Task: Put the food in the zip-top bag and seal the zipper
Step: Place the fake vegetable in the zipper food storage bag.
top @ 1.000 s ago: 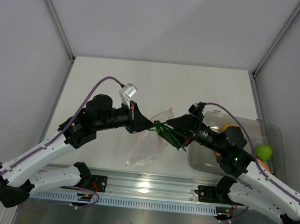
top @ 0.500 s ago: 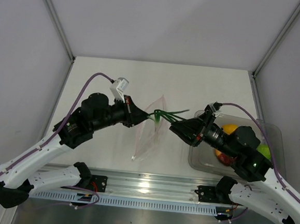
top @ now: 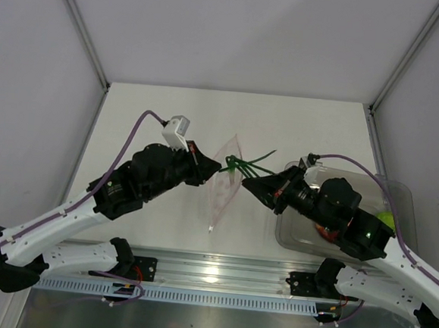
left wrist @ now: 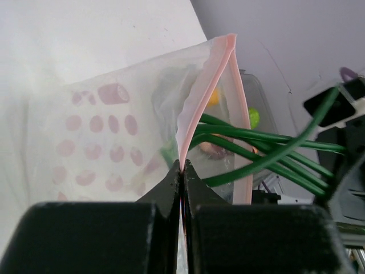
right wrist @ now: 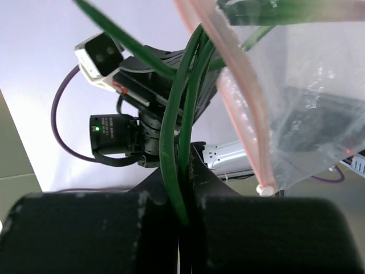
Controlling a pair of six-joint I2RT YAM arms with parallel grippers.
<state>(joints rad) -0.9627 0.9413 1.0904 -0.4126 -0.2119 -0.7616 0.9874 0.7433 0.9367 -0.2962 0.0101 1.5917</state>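
The zip-top bag (top: 222,188) hangs on edge above the table. My left gripper (top: 206,172) is shut on one pink lip of its zipper (left wrist: 204,85). The mouth gapes, with the two pink strips apart. A bunch of long dark-green strands (top: 247,165), a toy food, reaches between the strips into the mouth. My right gripper (top: 251,183) is shut on the strands' near ends (right wrist: 172,137), just right of the bag (right wrist: 308,97). A green round fruit (top: 385,219) and a reddish piece (top: 322,231) lie in the tray, partly hidden by my right arm.
A rigid clear tray (top: 401,195) sits at the right of the table, under my right arm. Grey walls enclose the table on three sides. The metal rail (top: 211,273) with both arm bases runs along the near edge.
My right gripper's jaws have closed on the green strands and it has shifted left toward the bag. My left arm has turned the bag more on edge, mouth facing the right gripper.
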